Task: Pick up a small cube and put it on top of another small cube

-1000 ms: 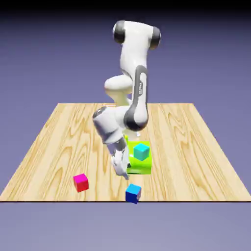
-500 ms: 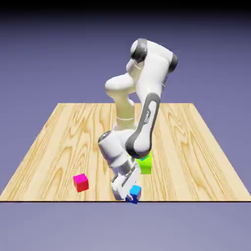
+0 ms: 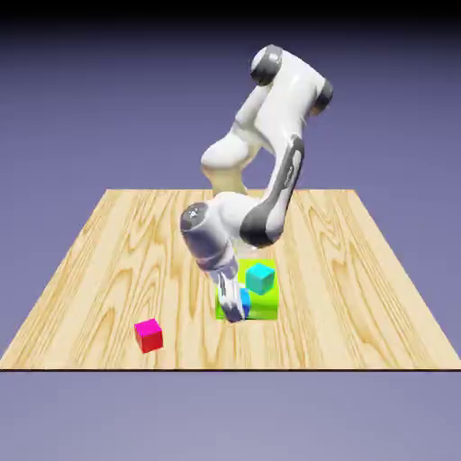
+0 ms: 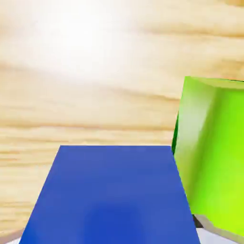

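Note:
My gripper (image 3: 233, 310) is shut on the small cube (image 3: 244, 296), dark blue, and holds it above the table just in front of the lime-green block. In the hand view the small cube (image 4: 109, 195) fills the lower middle between the jaws and hides most of the fingertips. The other small cube does not show in either view; the arm covers the area behind the green block.
The big lime-green block (image 3: 259, 304) stands right behind the held cube, with a cyan cube (image 3: 260, 278) on top of it. In the hand view this green block (image 4: 214, 152) rises close on the right. A red-magenta cube (image 3: 149, 335) sits near the front left of the wooden table (image 3: 108, 261).
The gripper came down onto the blue cube at the table's front edge, shut on it and lifted it up and back toward the green block.

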You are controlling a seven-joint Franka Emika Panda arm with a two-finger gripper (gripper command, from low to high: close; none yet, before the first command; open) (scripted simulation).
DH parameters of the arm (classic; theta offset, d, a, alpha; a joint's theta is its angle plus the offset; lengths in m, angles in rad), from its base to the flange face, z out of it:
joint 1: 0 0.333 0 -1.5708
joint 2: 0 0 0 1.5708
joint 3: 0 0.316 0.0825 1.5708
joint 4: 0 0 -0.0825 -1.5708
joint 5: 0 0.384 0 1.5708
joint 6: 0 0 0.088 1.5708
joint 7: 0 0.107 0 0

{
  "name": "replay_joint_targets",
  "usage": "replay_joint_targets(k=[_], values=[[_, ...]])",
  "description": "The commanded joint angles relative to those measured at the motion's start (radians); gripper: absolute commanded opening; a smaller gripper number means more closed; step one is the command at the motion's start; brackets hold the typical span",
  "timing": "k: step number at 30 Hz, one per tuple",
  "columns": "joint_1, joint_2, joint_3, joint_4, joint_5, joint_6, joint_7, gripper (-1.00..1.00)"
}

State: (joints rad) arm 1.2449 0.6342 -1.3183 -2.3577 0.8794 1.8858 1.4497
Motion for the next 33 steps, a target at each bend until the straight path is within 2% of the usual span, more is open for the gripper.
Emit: replay_joint_targets(k=[1,10,21,25,32,33], values=[[0.026,0.012,-0.036,-0.011,-0.021,-0.026,-0.015,-1.0],[0.261,0.122,-0.362,-0.122,-0.167,-0.248,-0.162,-1.0],[0.48,0.315,-0.761,-0.383,-0.02,-0.424,-0.364,-1.0],[0.491,0.384,-0.905,-0.449,0.049,-0.444,-0.394,-1.0],[0.538,0.347,-0.722,-0.548,0.233,-0.306,-0.41,-1.0],[0.538,0.347,-0.722,-0.548,0.233,-0.306,-0.41,1.0]])
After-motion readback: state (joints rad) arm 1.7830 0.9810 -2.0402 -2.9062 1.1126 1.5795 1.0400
